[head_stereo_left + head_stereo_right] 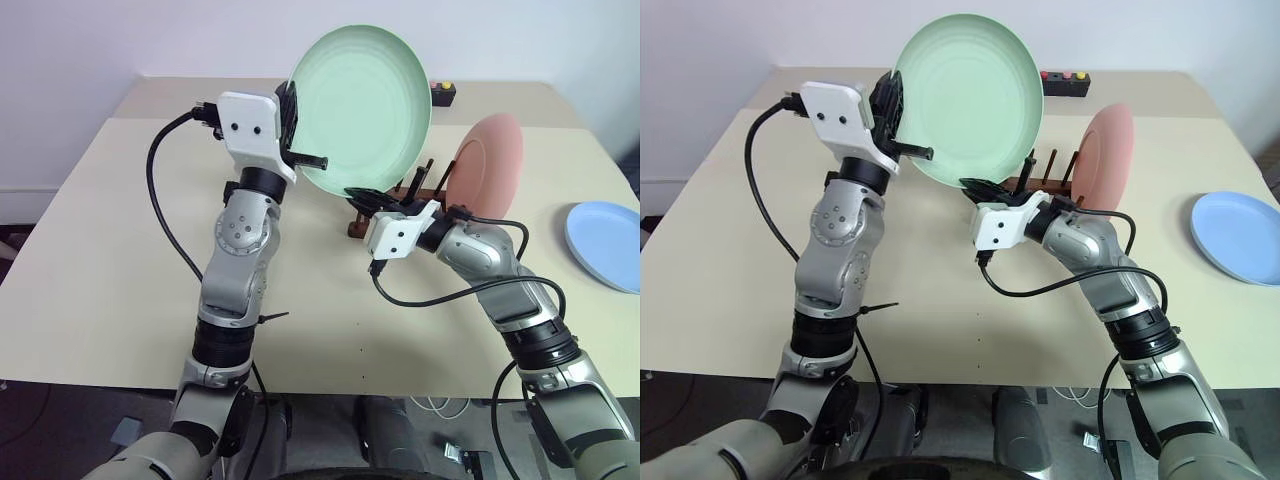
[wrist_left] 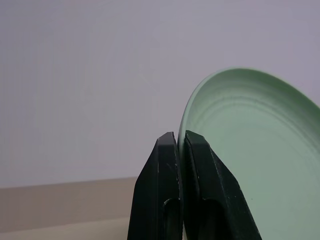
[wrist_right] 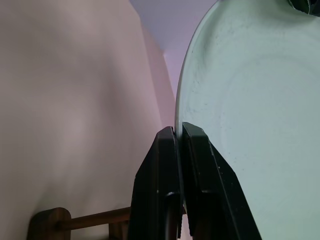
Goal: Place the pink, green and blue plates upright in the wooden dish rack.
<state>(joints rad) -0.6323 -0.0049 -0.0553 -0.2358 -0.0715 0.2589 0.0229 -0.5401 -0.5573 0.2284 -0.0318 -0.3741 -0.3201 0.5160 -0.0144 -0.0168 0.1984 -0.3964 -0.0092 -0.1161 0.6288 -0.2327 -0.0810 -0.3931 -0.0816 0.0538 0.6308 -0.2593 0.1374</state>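
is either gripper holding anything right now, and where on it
Both hold the round mint green plate by its rim: the left gripper is clamped on its left edge and the right gripper on its bottom edge, above the table.

A black button box (image 1: 1065,80) sits on the beige table (image 1: 730,250).

Green plate (image 1: 365,105) upright midair, pink plate (image 1: 488,165) standing in wooden rack (image 1: 398,196), blue plate (image 1: 604,243) flat.

1. Green plate (image 1: 365,105) is up in the air, left claw (image 1: 290,120) pinching its side edge, right claw (image 1: 365,195) on the bottom rim.
2. Pink plate (image 1: 490,175) stands in the wooden rack (image 1: 385,205).
3. Blue plate (image 1: 605,245) lies flat on the desk (image 1: 110,260).
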